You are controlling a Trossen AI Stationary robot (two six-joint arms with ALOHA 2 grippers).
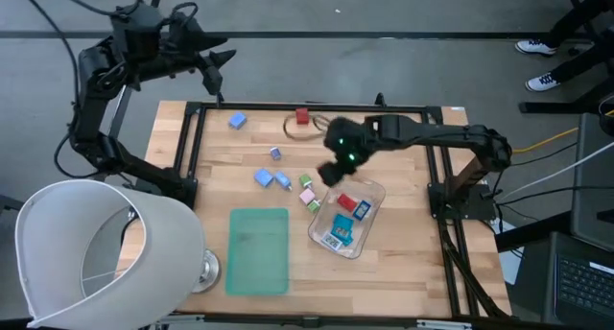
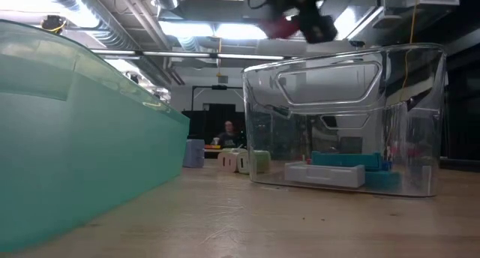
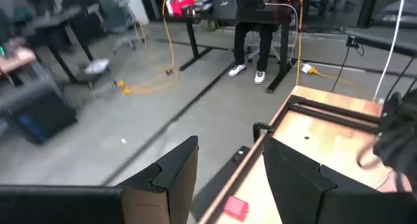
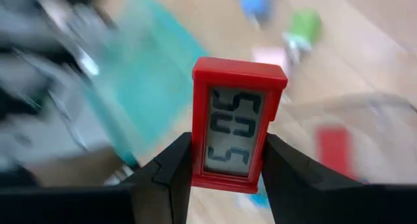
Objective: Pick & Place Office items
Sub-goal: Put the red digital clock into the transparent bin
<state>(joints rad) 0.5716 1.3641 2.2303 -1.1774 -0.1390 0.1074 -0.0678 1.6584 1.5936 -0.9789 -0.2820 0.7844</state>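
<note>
My right gripper (image 1: 338, 169) hangs above the table by the far left corner of the clear tray (image 1: 369, 191), shut on a small red piece with a white label (image 4: 236, 123). In the low view that piece (image 2: 276, 27) shows high above the tray (image 2: 420, 78). Blue, teal and red pieces (image 1: 343, 224) lie inside the tray. More pieces lie loose on the wood: blue ones (image 1: 237, 121) (image 1: 264, 178), a red one (image 1: 302, 116), and pink and green ones (image 1: 309, 194). My left gripper (image 3: 231, 178) is open, raised beyond the table's far left corner. My right gripper pinches the red piece by its two long sides, near the lower end (image 4: 201, 168), one finger (image 4: 171, 168) on each side. The labelled face points toward the wrist camera. The piece is lifted clear of the table and stands upright out of the fingers.
A green bin stands on the near part of the table, left of the tray. A white lamp shade (image 1: 96, 244) covers the near left corner. A black frame rail (image 1: 317, 107) borders the table. A person's legs (image 3: 251, 42) stand beyond the far edge.
</note>
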